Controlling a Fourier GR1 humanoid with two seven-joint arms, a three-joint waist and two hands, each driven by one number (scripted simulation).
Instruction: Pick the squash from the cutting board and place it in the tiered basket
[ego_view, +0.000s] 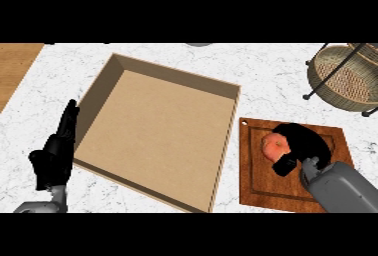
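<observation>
On my left, the robot's left hand (53, 159) rests near the left edge of the white marbled table (273, 65). Its grey forearm comes up from the lower corner, and the black fingers are straight, held together and pointing away from me. They hold nothing and lie just beside the outer wall of the large shallow tan box (159, 132), which sits at an angle across the middle of the table. A strip of light wooden surface (15, 65) shows at the far left corner.

Further right, the brown wooden cutting board (266, 186) lies just beside the box. The pale orange round squash (272, 146) sits on the board's upper left part. My right hand (304, 142) comes in over the board from the lower right on its grey forearm (341, 189), bent at the wrist. Its fingers arch over the top of the squash and the thumb curls in below, so the hand is wrapped around it. I cannot tell whether the squash is off the board.

At the far right corner stands the woven wicker tiered basket (334, 95) in its black wire frame, well apart from the hand.
</observation>
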